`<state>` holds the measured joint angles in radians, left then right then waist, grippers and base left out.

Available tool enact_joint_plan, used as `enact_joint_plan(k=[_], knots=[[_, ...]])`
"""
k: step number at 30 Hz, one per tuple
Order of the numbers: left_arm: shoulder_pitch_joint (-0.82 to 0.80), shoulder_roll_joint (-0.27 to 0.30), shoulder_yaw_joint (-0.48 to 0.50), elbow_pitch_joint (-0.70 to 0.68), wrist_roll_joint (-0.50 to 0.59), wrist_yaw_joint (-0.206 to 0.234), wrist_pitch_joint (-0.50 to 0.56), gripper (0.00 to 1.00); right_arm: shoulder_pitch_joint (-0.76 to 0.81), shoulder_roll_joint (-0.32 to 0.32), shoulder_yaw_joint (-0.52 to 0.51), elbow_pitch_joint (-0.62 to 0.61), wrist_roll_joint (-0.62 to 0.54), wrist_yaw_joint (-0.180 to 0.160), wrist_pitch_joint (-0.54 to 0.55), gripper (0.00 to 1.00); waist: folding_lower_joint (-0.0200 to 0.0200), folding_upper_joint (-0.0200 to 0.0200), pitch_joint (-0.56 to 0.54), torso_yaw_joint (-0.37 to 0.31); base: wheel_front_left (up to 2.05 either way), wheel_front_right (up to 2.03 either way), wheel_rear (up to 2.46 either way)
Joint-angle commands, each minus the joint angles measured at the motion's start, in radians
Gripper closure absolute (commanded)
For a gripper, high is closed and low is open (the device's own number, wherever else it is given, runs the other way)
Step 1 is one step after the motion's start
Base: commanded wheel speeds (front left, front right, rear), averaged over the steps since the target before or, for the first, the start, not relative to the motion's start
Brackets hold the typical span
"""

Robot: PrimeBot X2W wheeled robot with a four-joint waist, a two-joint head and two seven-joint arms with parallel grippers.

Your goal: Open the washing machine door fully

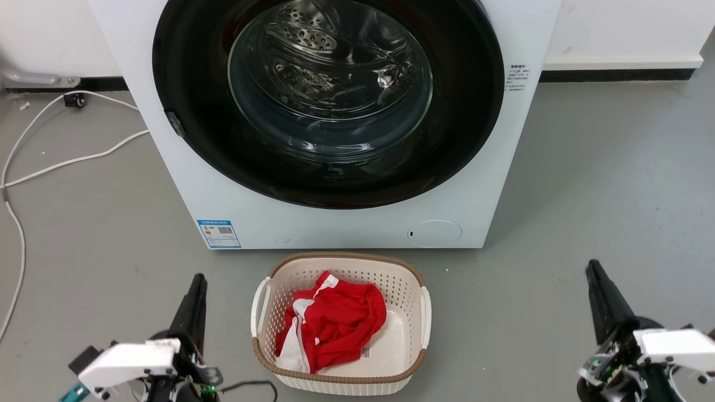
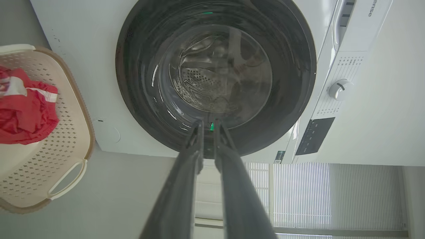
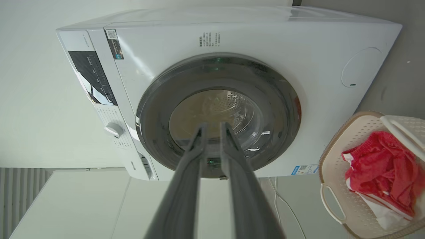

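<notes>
Grippers first, low in the head view: the left gripper (image 1: 198, 279) at lower left and the right gripper (image 1: 593, 268) at lower right, both pointing up toward the washer (image 1: 212, 195). On each the jaws are drawn together with nothing between them. Between the two arms a basket (image 1: 343, 257) sits on the floor (image 1: 603, 184), with a red cloth (image 1: 341, 324) bunched inside. Just behind it stands the washer, and the door (image 1: 329, 89) is shut flat against its front. Its black ring spans nearly the full width, and the steel drum shows through the glass. Both grippers are well apart from the door. At the washer's lower right sits a small round cover (image 1: 434, 233), and off to the left a white cable (image 1: 72, 162) snakes over the floor.
</notes>
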<state>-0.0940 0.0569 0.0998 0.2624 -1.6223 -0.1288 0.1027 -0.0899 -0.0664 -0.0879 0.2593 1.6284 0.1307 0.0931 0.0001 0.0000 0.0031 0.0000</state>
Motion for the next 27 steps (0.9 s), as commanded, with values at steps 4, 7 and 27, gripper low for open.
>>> enact_joint_plan(k=[4,7,27], knots=[[-0.008,0.001,-0.013,-0.018,-0.004,0.0,-0.016,0.0,0.002,0.0,0.006,-0.021,-0.007,0.0,-0.021,0.0,0.0,0.0,0.0,0.0,0.0,0.0,0.0],[-0.009,0.001,-0.023,-0.028,-0.002,0.0,-0.031,0.0,0.008,0.0,0.012,-0.033,-0.019,0.0,-0.036,0.0,0.0,0.0,-0.001,0.0,0.0,0.0,0.0],[-0.02,0.0,-0.042,-0.12,0.325,-0.001,-0.12,0.0,0.029,0.001,0.032,-0.14,-0.414,0.0,-0.117,0.0,0.0,0.0,-0.001,-0.001,0.0,0.0,0.0]])
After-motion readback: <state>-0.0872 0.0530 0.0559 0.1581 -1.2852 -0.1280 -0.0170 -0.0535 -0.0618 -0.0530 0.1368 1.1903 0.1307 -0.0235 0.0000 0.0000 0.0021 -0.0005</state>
